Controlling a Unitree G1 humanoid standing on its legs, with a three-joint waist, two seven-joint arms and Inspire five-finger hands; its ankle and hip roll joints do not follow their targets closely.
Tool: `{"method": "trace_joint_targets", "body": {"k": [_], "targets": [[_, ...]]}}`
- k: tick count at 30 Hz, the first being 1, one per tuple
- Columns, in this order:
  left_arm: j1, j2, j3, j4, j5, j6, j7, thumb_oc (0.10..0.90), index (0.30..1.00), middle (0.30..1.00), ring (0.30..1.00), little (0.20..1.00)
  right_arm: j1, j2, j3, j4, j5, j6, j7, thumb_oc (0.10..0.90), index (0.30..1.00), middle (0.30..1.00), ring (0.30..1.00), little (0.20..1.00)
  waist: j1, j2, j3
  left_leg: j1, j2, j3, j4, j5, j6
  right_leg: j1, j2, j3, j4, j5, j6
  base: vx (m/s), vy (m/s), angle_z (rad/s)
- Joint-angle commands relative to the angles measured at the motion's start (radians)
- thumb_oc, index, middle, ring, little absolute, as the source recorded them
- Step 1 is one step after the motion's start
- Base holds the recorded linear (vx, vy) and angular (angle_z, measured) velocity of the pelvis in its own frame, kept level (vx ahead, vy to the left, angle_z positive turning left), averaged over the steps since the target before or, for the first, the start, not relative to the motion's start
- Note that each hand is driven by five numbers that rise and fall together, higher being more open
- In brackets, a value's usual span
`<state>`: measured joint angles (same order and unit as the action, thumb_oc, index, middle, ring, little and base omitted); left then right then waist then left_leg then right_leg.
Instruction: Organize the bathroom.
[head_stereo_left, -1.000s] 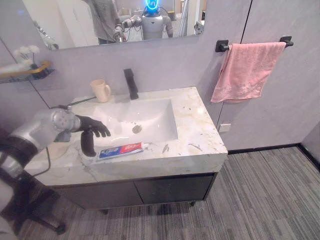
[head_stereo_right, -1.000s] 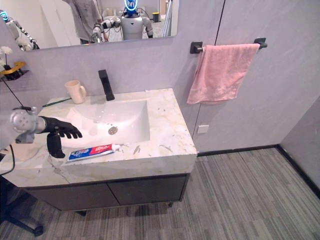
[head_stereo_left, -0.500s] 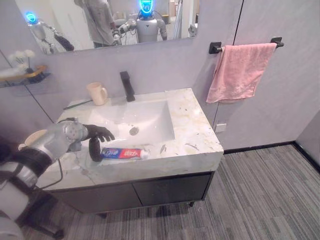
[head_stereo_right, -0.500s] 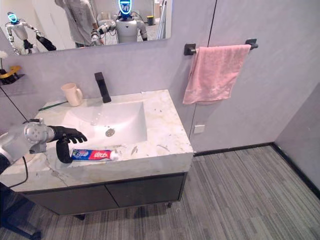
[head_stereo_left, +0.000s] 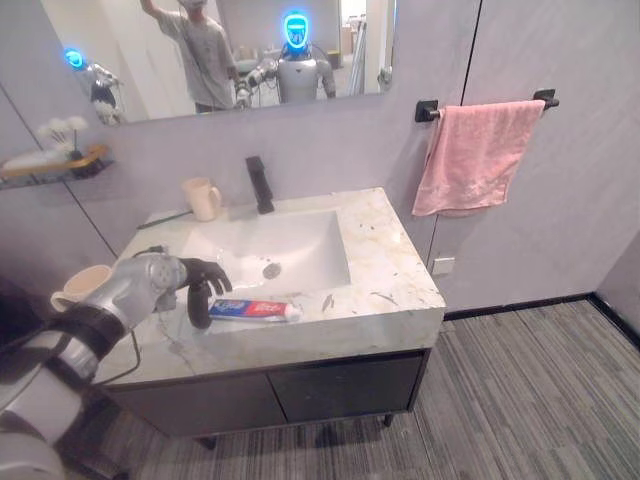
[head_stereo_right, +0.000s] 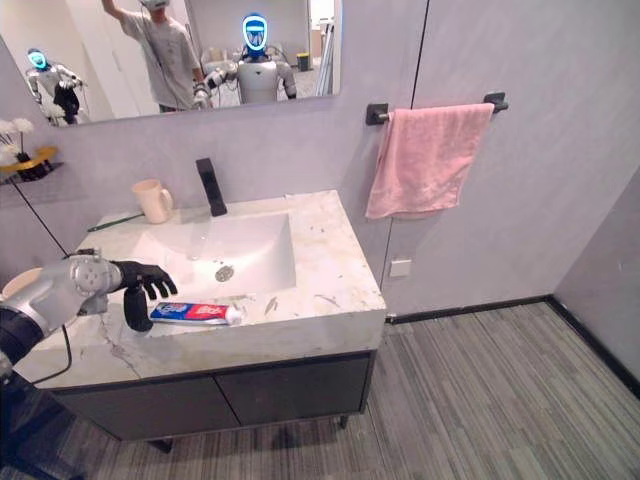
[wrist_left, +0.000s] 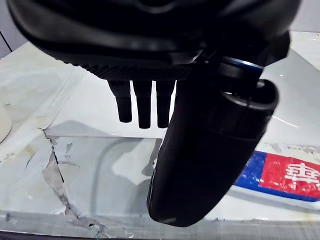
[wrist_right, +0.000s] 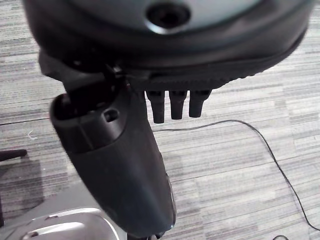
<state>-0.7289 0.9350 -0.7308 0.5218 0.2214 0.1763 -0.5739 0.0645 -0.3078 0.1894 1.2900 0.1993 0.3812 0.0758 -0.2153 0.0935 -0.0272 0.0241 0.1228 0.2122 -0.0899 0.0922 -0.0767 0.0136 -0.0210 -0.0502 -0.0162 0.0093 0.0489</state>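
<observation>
Left eye: left hand (head_stereo_left: 200, 285) hovers just above the bench (head_stereo_left: 390, 290) at the front-left corner of the sink basin (head_stereo_left: 270, 250), fingers relaxed, thumb pointing down at the marble. One toothpaste tube (head_stereo_left: 255, 311) lies flat on the front strip between basin and bench edge, tail end just beside the thumb; hand has hold of nothing. Basin holds only its drain. One cream mug (head_stereo_left: 205, 198) at the back left, upright, contents not visible; thin green stick beside it, can't tell what. One black faucet (head_stereo_left: 259, 184) behind the basin. Right part of the bench is open marble.

Right eye: one pink towel (head_stereo_right: 425, 160) draped over the wall bar, well apart from the bench. Second cup (head_stereo_right: 18, 285) on the bench's left end, partly hidden by the arm.

Left wrist: fingers (wrist_left: 143, 105) straight, thumb over the marble, tube's end past it.

Right wrist: right hand (wrist_right: 125, 165) over striped floor, fingers straight, empty.
</observation>
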Motion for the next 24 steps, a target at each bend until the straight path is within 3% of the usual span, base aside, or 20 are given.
{"method": "trace_joint_targets", "body": {"k": [1,15,22,24], "targets": [[-0.076,-0.056,0.104,0.107,0.067,0.015,0.15,0.4,0.3,0.3,0.3,0.3,-0.02,0.001,0.033,0.0,-0.052,0.031,-0.005,0.8,0.9,0.9,0.9,0.9,-0.045,-0.025,0.039,0.045,0.004,0.069,0.031,-0.097,0.034,-0.005,-0.02,-0.066,0.065,-0.06,0.079,0.0,0.0,0.0],[-0.032,-0.136,0.1,0.166,0.11,0.04,0.22,0.4,0.3,0.3,0.3,0.3,-0.024,0.011,0.051,-0.003,-0.072,0.039,-0.002,0.8,0.9,0.9,0.9,0.9,-0.052,-0.029,0.038,0.042,0.013,0.081,0.039,-0.096,0.033,-0.001,-0.023,-0.076,0.071,-0.068,0.079,0.0,-0.002,-0.04],[-0.024,-0.156,0.124,0.159,-0.004,0.006,0.363,0.4,0.3,0.3,0.3,0.3,-0.021,0.016,0.057,-0.006,-0.068,0.04,-0.004,0.8,0.9,0.9,0.9,0.9,-0.051,-0.033,0.034,0.041,0.015,0.081,0.033,-0.094,0.032,0.001,-0.026,-0.081,0.065,-0.067,0.081,0.0,0.0,0.0],[-0.028,-0.159,0.139,0.134,-0.036,0.025,0.388,0.4,0.3,0.3,0.3,0.3,-0.017,0.02,0.059,-0.006,-0.063,0.037,-0.009,0.8,0.9,0.9,0.9,0.9,-0.047,-0.036,0.033,0.037,0.017,0.08,0.037,-0.093,0.031,0.001,-0.027,-0.083,0.067,-0.067,0.08,0.0,0.0,0.0]]}}
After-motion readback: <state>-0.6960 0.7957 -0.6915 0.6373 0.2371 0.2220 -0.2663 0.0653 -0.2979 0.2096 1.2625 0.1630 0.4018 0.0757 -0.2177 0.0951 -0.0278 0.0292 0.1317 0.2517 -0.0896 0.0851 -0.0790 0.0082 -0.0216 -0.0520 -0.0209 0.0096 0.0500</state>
